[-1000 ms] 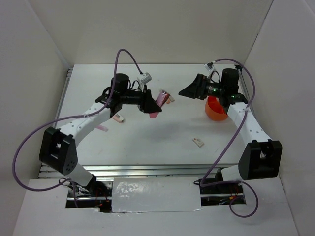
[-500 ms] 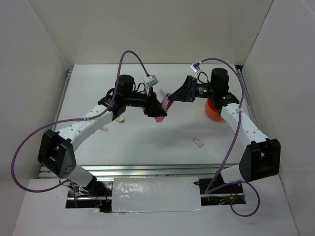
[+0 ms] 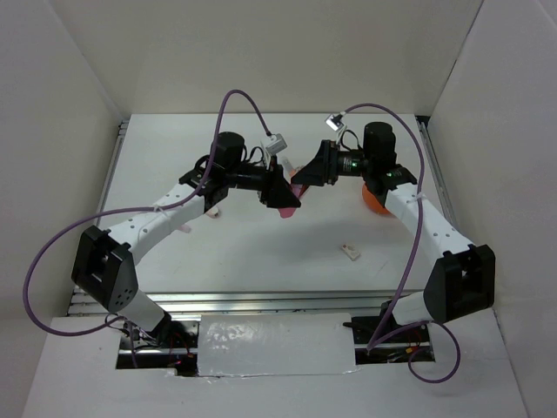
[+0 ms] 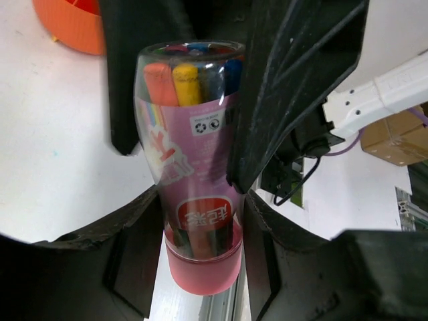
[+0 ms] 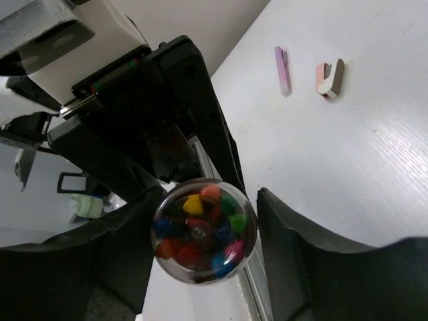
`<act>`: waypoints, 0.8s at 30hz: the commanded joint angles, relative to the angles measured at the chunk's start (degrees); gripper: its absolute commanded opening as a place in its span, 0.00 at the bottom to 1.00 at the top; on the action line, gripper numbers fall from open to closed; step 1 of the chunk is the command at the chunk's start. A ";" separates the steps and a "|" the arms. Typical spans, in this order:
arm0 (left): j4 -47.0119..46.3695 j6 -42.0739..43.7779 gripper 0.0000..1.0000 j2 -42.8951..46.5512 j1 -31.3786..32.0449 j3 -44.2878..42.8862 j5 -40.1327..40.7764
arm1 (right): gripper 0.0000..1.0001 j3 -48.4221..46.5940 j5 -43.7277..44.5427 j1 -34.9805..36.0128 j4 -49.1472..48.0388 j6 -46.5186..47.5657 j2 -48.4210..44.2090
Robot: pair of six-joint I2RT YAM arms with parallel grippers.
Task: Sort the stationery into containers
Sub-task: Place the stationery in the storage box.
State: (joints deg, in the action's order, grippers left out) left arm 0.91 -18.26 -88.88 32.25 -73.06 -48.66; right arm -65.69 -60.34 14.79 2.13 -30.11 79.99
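- Pinching the pink tube [image 4: 194, 167] round its lower body, just above the frosted pink cap, the left gripper [image 4: 200, 227] has its jaws about half closed and firmly on it
- Right gripper [image 3: 305, 174] straddles the tube's clear upper end, one finger on each side; whether they press on it or only flank it I cannot tell
- Tube looks like rigid, glossy plastic packed with coloured pens: light and stiff, but likely slippery, so I judge the straight labelled middle a safer hold than the tapering shoulder
- Both arms reach inward and meet at upper centre of the overhead frame, with the tube in the air above the table [image 3: 261, 261]
- Orange tub [image 3: 376, 205] sits just right of there, partly hidden by the right forearm; a lilac pen [image 5: 282, 70] and a small stapler [image 5: 331, 79] lie on the table at upper right of the right-wrist frame
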 commanded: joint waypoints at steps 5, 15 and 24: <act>-1.79 0.24 0.12 -0.06 0.36 -2.88 -0.38 | 0.21 -2.60 1.53 -0.90 0.85 2.16 -0.71; 7.44 2.70 0.99 -1.03 -0.52 -5.87 6.47 | 0.00 -4.44 4.70 -9.50 11.72 11.63 -4.13; 11.31 6.04 0.99 -0.50 -1.93 -7.45 10.52 | 0.00 -8.40 20.47 -18.39 27.66 33.17 -9.66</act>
State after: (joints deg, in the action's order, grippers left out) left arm 11.20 -14.85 -90.43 30.85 -77.43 -39.81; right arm -70.37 -49.65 -1.96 24.03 -7.38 75.50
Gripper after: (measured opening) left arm 0.993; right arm 0.599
